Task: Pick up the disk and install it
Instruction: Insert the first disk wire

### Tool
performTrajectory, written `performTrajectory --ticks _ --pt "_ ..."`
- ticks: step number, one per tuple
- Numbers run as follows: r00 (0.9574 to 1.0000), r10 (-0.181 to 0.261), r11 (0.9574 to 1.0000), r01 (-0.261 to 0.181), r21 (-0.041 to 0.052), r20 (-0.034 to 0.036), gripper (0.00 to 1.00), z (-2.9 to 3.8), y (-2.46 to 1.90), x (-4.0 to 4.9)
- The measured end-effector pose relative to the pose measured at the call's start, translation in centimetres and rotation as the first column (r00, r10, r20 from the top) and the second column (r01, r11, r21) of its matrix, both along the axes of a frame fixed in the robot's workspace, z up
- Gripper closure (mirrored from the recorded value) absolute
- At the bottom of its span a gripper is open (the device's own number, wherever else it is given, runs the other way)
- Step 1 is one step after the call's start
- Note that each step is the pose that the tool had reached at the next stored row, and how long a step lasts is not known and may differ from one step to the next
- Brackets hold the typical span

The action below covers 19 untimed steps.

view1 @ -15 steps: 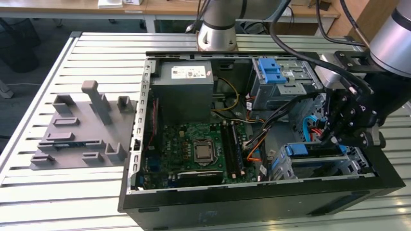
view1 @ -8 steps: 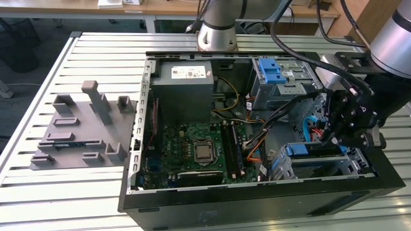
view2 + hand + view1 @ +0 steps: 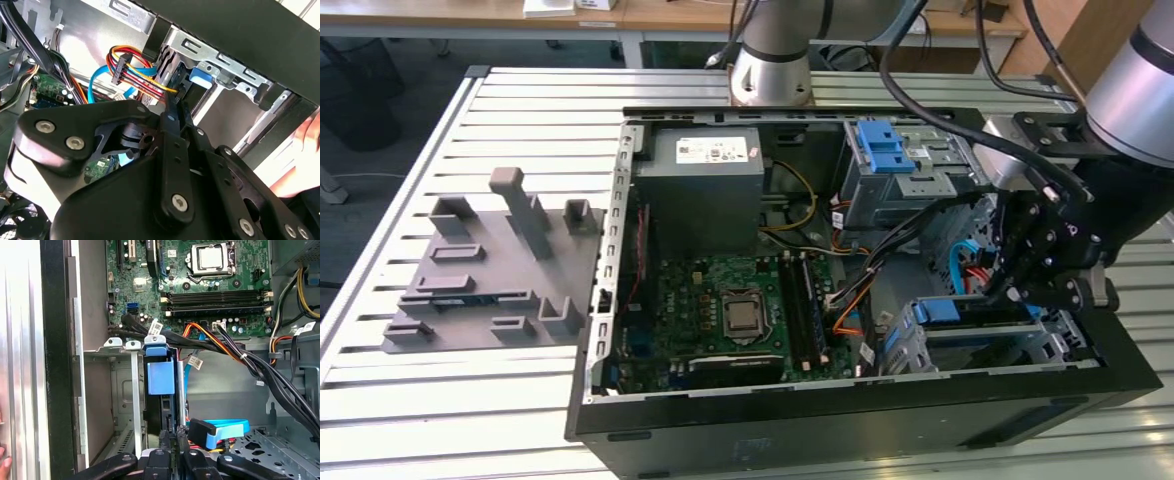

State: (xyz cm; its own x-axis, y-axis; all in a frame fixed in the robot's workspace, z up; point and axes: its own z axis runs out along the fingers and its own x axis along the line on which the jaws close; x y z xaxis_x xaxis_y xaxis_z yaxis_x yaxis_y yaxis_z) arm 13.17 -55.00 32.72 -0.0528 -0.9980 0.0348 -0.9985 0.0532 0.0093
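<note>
The disk [image 3: 958,312] stands on edge in the drive cage [image 3: 1051,345] at the front corner of the open computer case, on the exterior view's right. Its blue carrier bracket [image 3: 160,377] shows in both wrist views, with the tab [image 3: 202,77] at the cage mouth. My gripper [image 3: 1011,292] hangs right over that cage. The fingers [image 3: 167,440] are nearly shut, tips [image 3: 174,107] clamped on the disk's near end.
A blue data cable with a black plug [image 3: 220,430] and a coloured power lead [image 3: 135,75] lie beside the cage. Black cable bundles [image 3: 260,370] cross toward the motherboard [image 3: 720,310]. A person's hand [image 3: 305,150] rests outside the case. A grey fixture [image 3: 494,270] sits on the slatted table.
</note>
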Motion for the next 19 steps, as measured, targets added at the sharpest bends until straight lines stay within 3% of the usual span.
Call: performTrajectory --ticks 5,6,10,13,15,19 --pt "1.0 0.0 1.0 0.0 0.0016 -0.0001 0.82 -0.03 0.0 0.0" --pt "1.0 0.0 1.0 0.0 0.0019 0.0 0.76 0.07 0.0 0.0" --pt "1.0 0.0 1.0 0.0 0.0017 0.0 0.76 0.66 0.05 0.0" --pt "1.0 0.0 1.0 0.0 0.0016 0.0 0.78 0.91 0.1 0.0" --pt "1.0 0.0 1.0 0.0 0.0019 0.0 0.89 0.96 0.1 0.0" --pt "1.0 0.0 1.0 0.0 0.0016 0.0 0.89 0.99 0.11 0.0"
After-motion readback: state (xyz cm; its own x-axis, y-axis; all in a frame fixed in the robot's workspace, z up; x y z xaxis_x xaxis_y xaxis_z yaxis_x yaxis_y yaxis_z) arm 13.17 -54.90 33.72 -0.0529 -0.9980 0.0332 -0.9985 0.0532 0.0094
